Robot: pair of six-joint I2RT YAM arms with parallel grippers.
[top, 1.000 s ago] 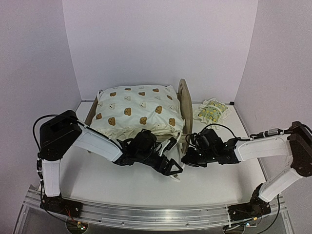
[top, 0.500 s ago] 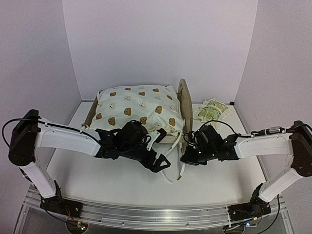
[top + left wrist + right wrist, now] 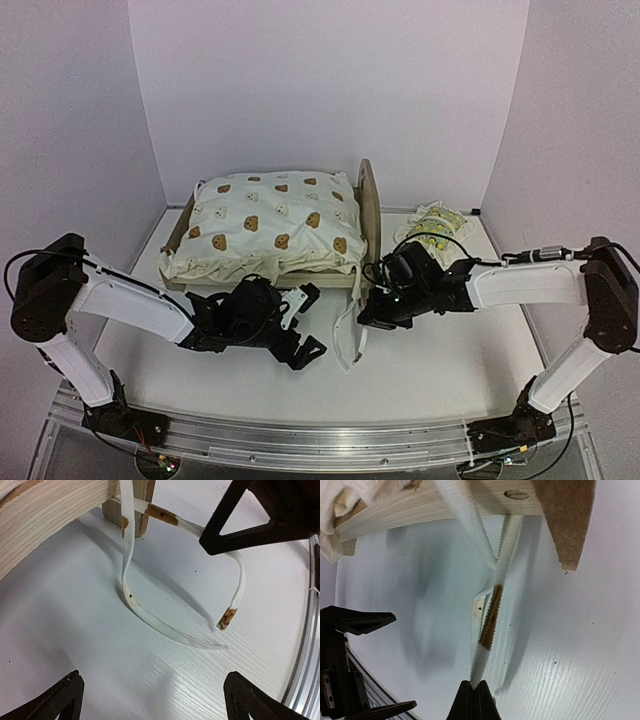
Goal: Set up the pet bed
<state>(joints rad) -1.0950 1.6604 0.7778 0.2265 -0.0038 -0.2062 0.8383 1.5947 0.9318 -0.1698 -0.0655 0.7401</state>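
R tool (image 3: 474, 692) clenched on white tie strap (image 3: 490, 610); L tool (image 3: 308, 320) released, lower centre. Hard tug may drag pet bed (image 3: 371, 200) or slip strap.

Pet bed (image 3: 371, 200) frame is pale natural wood with visible grain; the cushion (image 3: 270, 220) on it is cream, printed all over with small brown and white bear faces. The little pillow (image 3: 432, 222) is white with a yellow-and-green lemon print, and the tie strap (image 3: 489, 620) is white with brown patches. Table (image 3: 440, 370) is white with a faint wood-grain texture, walls (image 3: 330, 90) plain pale lilac-white, arms (image 3: 130, 300) white with black joints, left gripper (image 3: 308, 320) and right gripper (image 3: 474, 686) black.
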